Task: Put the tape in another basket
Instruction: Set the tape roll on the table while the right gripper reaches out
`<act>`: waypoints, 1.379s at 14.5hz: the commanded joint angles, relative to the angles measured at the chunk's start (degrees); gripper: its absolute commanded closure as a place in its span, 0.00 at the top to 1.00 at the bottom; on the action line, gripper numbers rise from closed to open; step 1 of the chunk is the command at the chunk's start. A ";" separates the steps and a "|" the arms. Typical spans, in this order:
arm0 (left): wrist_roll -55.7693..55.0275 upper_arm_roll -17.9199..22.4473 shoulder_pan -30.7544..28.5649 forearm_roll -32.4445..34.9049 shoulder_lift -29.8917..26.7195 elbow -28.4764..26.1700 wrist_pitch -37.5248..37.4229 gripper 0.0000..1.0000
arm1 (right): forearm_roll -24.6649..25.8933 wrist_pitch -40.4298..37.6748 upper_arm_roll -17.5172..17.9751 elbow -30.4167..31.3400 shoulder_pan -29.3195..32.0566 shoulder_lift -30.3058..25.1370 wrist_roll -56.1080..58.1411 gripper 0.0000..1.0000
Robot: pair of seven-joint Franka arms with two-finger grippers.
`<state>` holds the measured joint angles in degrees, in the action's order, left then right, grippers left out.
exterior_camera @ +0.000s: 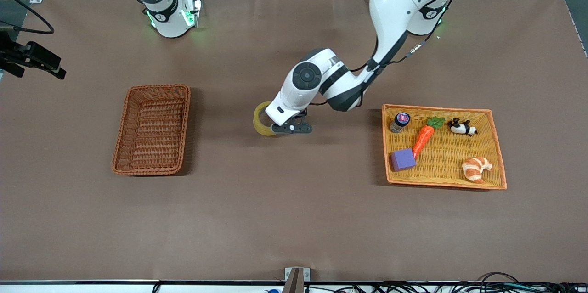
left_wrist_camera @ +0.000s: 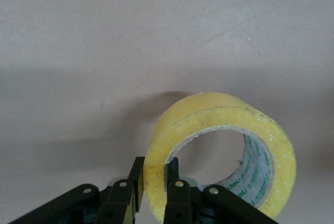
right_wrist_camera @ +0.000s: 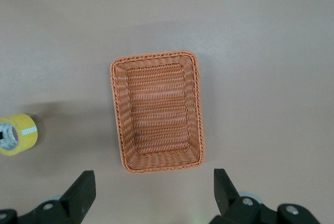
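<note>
Holding the tape (exterior_camera: 262,120) by its wall, my left gripper (exterior_camera: 277,128) hangs over the bare brown surface (exterior_camera: 294,219) between the two wicker containers, well apart from both. In the left wrist view the fingers (left_wrist_camera: 176,195) pinch the yellow ring (left_wrist_camera: 219,153) from either side, one pad inside the core and one outside, with the roll held roughly flat (green printing shows on the grey inner core). I cannot tell whether the roll's lower edge touches the surface or hangs just above it. The basket (exterior_camera: 152,128), reddish-brown with raised sides, sits toward the right arm's end of the surface and has nothing in it. The right gripper (right_wrist_camera: 151,195) waits high over that end, fingers spread wide, looking down on the basket (right_wrist_camera: 156,112). Toward the left arm's end, the shallow orange tray (exterior_camera: 498,155) carries a small jar (exterior_camera: 400,121), a carrot (exterior_camera: 425,137), a panda figure (exterior_camera: 461,127), a purple block (exterior_camera: 403,160) and a croissant (exterior_camera: 476,168).
</note>
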<state>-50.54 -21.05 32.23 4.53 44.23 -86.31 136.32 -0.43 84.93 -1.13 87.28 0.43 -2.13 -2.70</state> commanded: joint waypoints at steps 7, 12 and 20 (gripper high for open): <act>-1.40 11.03 7.24 0.13 0.95 7.48 4.13 0.76 | -0.98 -0.47 -0.18 -0.09 0.01 -0.06 0.59 1.00; -0.97 11.03 5.93 0.12 -8.27 0.98 -4.78 1.00 | -0.98 -0.20 -0.10 0.00 -0.08 0.02 0.41 1.00; 25.99 10.24 -10.14 -0.23 -30.23 -11.22 -22.67 1.00 | -0.98 11.91 12.98 3.07 -3.07 9.50 -6.07 1.00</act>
<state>-30.12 -10.33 25.79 4.53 22.06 -89.09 113.23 -1.09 93.36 7.97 89.24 -2.79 4.72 -5.07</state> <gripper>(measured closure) 0.000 0.000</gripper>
